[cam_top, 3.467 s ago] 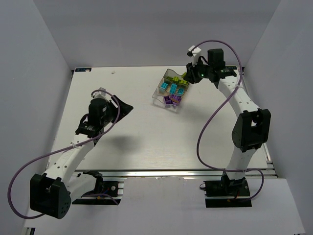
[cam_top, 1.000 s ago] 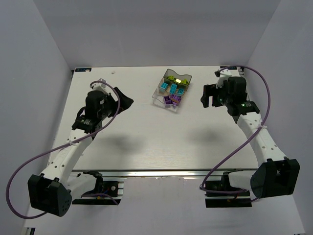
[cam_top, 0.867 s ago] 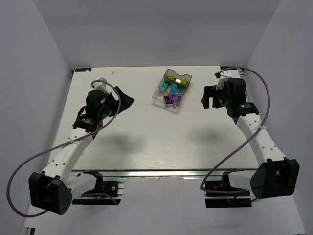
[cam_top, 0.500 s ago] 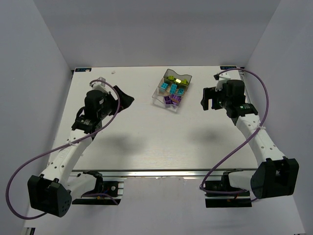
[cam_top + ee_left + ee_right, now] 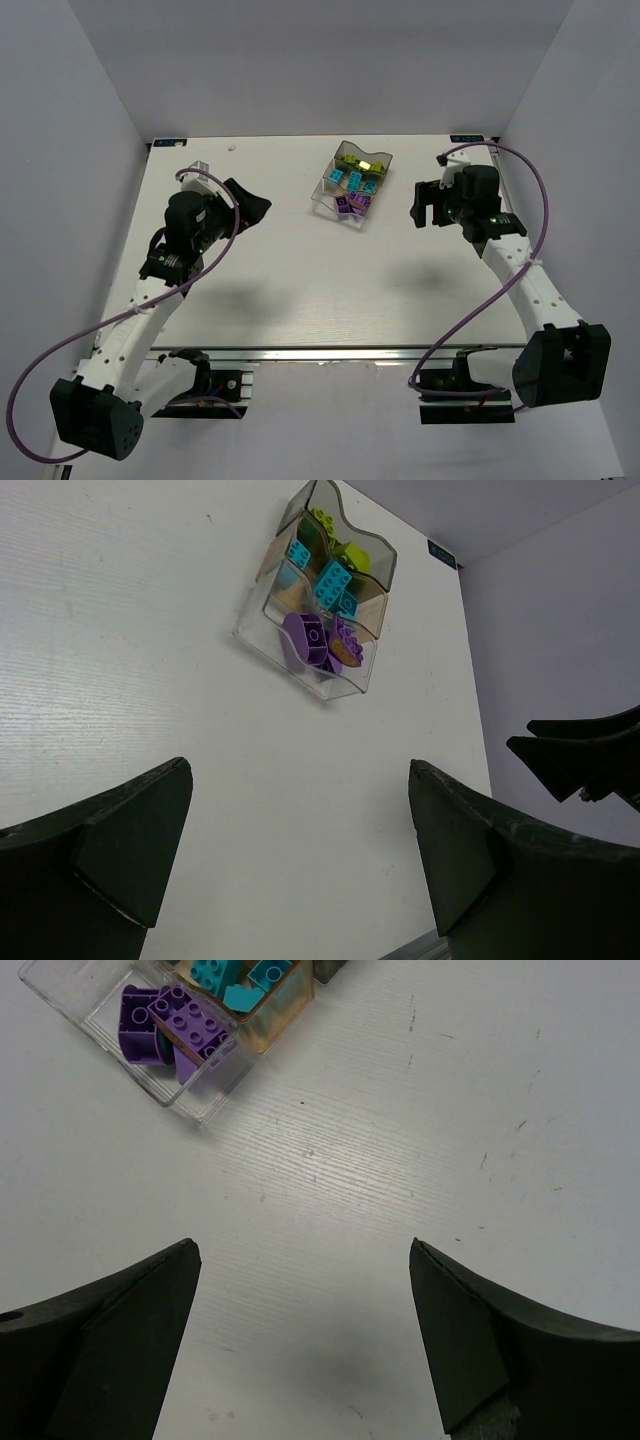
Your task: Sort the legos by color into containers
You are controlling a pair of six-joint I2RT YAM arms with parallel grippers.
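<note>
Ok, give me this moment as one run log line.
left tool open, empty | right tool open, empty | legos in tray, grouped green, cyan, purple | both tools apart from tray

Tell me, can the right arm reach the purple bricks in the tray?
Probably yes. The right pincer is open and empty beside the tray, with only bare table between them. The purple bricks lie uncovered in an end compartment.
</note>
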